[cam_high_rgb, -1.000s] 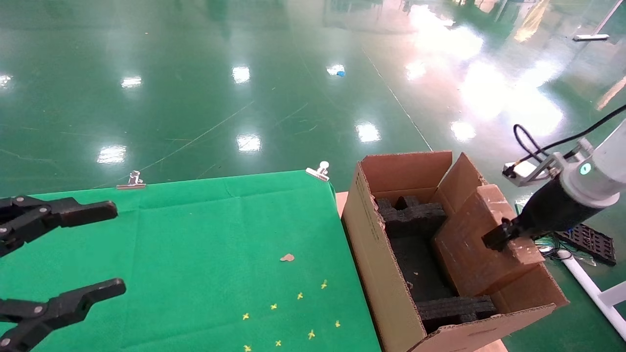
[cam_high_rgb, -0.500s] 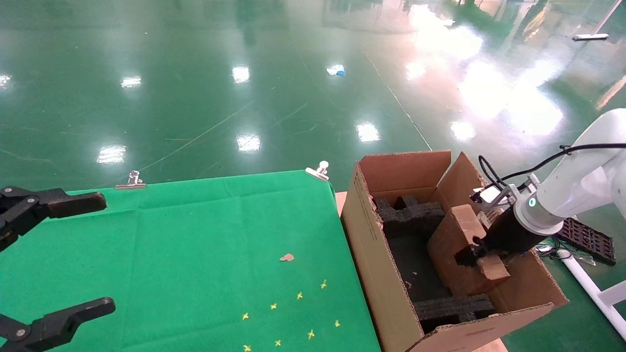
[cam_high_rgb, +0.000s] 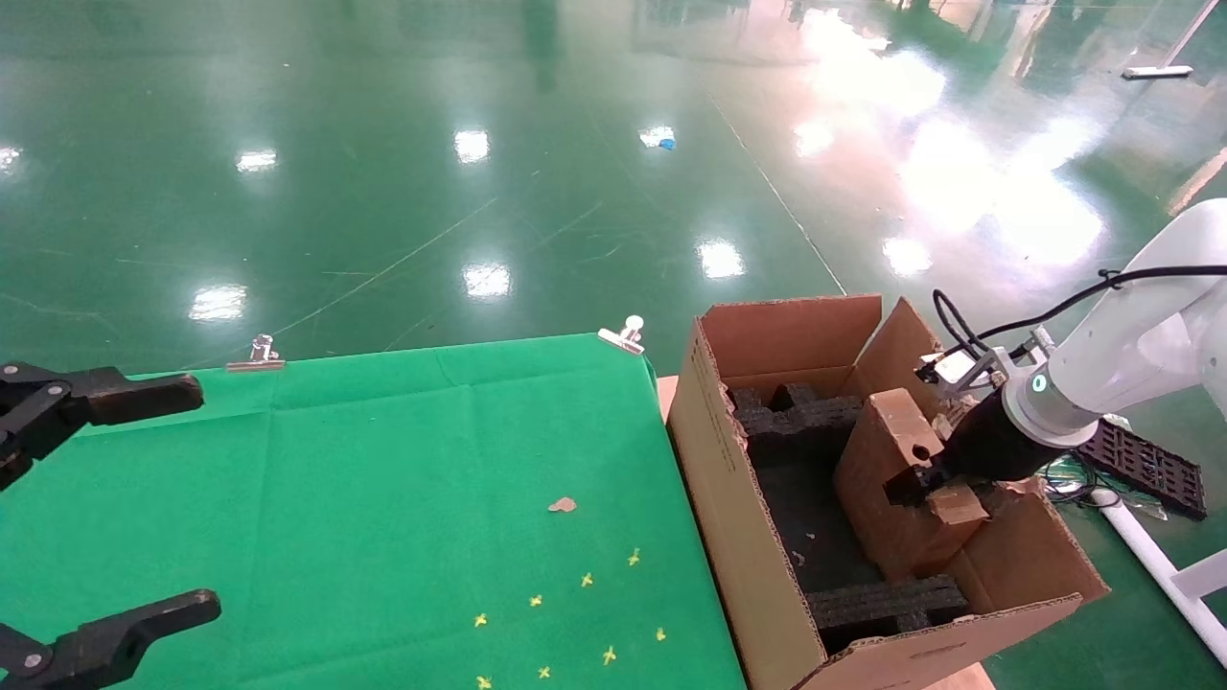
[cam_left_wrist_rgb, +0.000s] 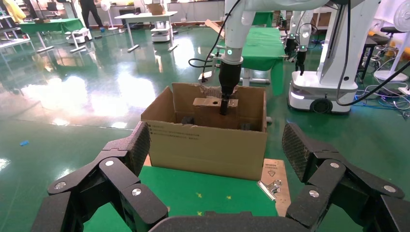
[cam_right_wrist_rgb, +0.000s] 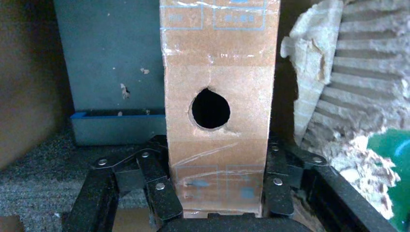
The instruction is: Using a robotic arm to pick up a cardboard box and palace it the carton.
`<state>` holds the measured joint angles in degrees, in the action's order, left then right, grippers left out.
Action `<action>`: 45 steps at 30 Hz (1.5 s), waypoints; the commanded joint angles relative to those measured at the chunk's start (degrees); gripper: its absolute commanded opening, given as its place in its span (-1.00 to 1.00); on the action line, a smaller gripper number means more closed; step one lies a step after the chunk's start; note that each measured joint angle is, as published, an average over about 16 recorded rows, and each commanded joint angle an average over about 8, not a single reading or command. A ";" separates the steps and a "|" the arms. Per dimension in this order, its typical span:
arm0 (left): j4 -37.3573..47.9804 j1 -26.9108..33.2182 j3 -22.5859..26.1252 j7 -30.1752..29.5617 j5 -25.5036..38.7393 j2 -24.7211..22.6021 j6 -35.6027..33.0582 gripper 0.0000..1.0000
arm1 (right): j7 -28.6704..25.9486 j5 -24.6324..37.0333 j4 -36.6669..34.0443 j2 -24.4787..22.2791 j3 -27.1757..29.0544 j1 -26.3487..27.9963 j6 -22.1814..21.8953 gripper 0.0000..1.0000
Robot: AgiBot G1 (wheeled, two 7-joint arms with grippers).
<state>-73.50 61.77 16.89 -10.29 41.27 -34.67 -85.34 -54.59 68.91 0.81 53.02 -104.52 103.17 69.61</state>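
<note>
My right gripper (cam_high_rgb: 911, 482) is squeezed tight on the box (cam_high_rgb: 887, 489), one finger on each flat side. The box stands on its edge inside the carton (cam_high_rgb: 729, 498), between the black foam blocks (cam_high_rgb: 791, 417). My left gripper (cam_high_rgb: 115, 508) hangs wide open over the green cloth (cam_high_rgb: 383, 479), holding nothing.

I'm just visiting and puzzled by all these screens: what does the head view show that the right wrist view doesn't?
Of the two, only the head view shows the green-clothed table, the whole large brown corrugated carton and the idle black left gripper, open. Only the right wrist view shows the right gripper with its fingers clamped on both sides of the box's narrow face. Both show the small flat brown cardboard box with its round hole, held inside the carton.
</note>
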 commanded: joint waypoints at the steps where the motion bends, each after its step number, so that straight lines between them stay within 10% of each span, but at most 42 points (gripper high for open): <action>1: 0.00 0.00 0.01 0.00 0.00 0.00 0.00 1.00 | -0.06 0.11 -0.20 0.06 -0.08 0.26 0.44 1.00; 28: 0.00 0.02 0.09 0.05 -0.06 0.04 0.04 1.00 | 0.02 0.54 -0.41 0.60 -0.39 1.40 1.40 1.00; 45: 0.00 0.03 0.15 0.07 -0.10 0.06 0.06 1.00 | 13.38 -3.58 2.78 -2.40 2.84 23.01 4.32 1.00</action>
<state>-73.50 61.80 17.04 -10.22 41.17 -34.61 -85.28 -41.67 65.48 3.66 50.66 -101.80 124.96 73.86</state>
